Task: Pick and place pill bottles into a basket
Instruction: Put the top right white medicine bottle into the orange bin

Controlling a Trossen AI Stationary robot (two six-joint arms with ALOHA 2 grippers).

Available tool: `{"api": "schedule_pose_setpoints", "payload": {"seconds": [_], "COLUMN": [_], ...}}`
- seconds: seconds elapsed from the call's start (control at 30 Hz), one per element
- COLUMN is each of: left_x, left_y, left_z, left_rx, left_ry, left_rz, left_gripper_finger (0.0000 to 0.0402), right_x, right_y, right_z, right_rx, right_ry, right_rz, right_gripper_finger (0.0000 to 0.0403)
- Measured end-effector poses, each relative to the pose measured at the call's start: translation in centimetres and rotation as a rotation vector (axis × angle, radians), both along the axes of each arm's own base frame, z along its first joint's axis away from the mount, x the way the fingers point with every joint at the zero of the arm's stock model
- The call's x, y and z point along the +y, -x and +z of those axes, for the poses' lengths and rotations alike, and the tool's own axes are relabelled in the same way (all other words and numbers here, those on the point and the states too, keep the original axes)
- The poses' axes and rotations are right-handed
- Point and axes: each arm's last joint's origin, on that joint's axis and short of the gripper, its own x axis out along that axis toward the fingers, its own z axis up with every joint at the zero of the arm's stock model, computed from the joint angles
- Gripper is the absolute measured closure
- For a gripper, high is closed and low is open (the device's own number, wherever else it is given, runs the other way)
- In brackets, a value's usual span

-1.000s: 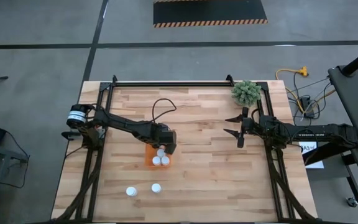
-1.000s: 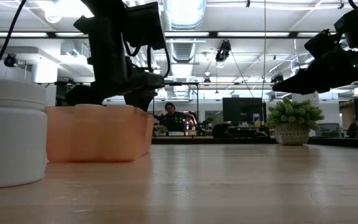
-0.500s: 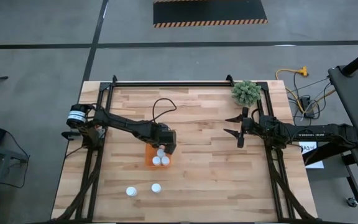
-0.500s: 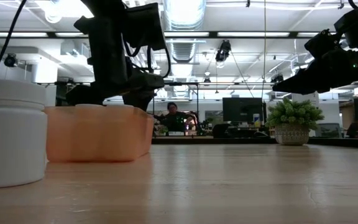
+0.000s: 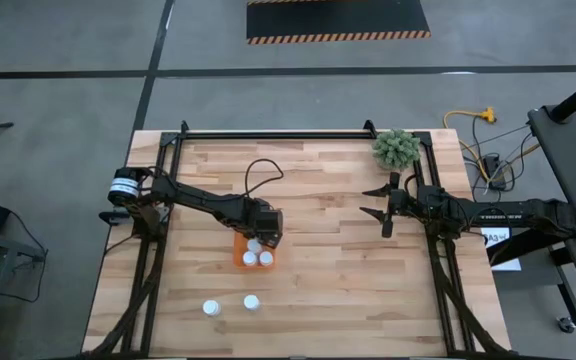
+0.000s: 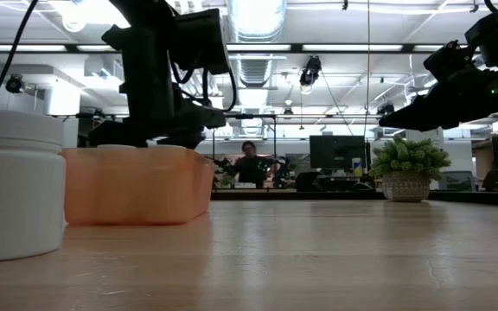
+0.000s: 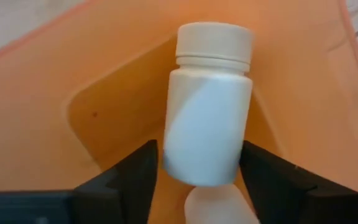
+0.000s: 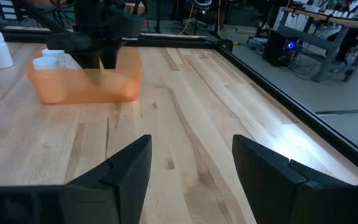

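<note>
Left gripper shifted, fingers now pinching bottle over basket; right gripper open nr plant.

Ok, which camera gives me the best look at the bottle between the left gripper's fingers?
The left wrist view: the pill bottle fills it, flanked by both fingers over the orange basket. From high up the left gripper covers it. The low and right wrist views show the basket's wall hiding all but the tops of the bottles inside.
</note>
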Motion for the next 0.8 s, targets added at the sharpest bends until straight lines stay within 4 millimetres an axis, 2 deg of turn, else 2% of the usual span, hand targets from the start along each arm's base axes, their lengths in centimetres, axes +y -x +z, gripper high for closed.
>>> {"api": "schedule_pose_setpoints", "payload": {"seconds": [0.17,0.6,0.8], "left_x": [0.0,0.0,0.0], "left_y": [-0.1,-0.7,-0.4], "left_z": [0.2,2.1,2.8], "left_rx": [-0.007,-0.064,-0.005], "left_ry": [0.002,0.000,-0.007], "left_rz": [0.000,0.001,0.002], "left_gripper_finger": [0.0255,0.0256,0.0256], "right_x": [0.0,0.0,0.0], "right_y": [0.0,0.0,0.0], "right_z": [0.0,0.0,0.0], "right_rx": [0.000,0.000,0.000], "right_ry": [0.000,0.000,0.000], "right_rz": [0.000,0.000,0.000], "right_gripper_finger": [0.0188,0.0188,0.0188]}}
